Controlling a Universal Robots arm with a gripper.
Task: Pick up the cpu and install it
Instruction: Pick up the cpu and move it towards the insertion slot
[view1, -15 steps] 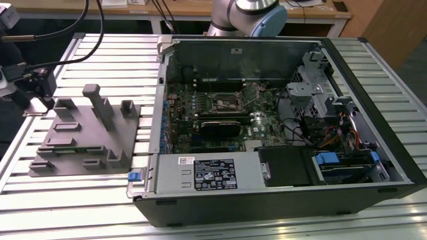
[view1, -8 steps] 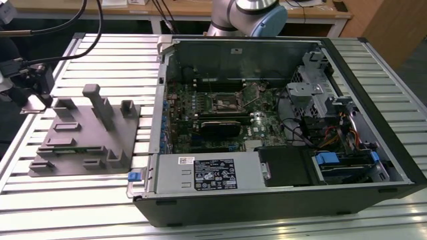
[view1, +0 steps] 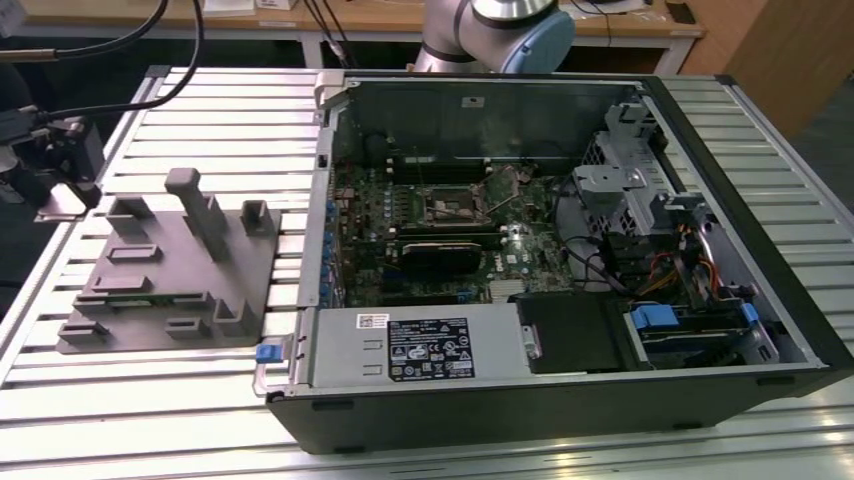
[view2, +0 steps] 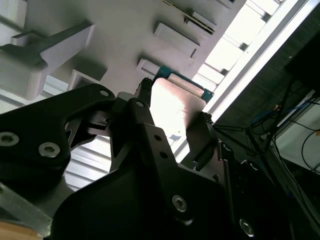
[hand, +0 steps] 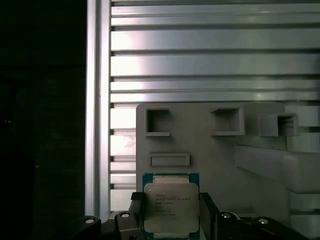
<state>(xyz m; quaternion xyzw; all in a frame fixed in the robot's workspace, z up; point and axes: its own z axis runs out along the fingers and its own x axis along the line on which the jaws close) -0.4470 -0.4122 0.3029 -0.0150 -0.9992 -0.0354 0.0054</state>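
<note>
The cpu (hand: 171, 206), a small square chip with a pale metal top and a green rim, sits between my gripper's (hand: 171, 212) two dark fingers (hand: 136, 207), which press on its opposite edges. In the second wrist view the same cpu (view2: 176, 102) shows clamped in the gripper (view2: 172, 116), a little off the grey plastic tray (view2: 100, 60). In the exterior view the gripper (view1: 54, 185) is at the far left, off the tray's (view1: 147, 250) left end. The socket frame (view1: 447, 205) lies on the motherboard inside the open case.
The open computer case (view1: 561, 240) fills the exterior view's right, with a black heatsink block (view1: 441, 255), drive cages and cables inside. The tray has raised posts (view1: 200, 210) and pockets (hand: 157, 122). Slatted aluminium table (hand: 210, 65) lies around them. Black cables (view1: 120, 40) hang at the upper left.
</note>
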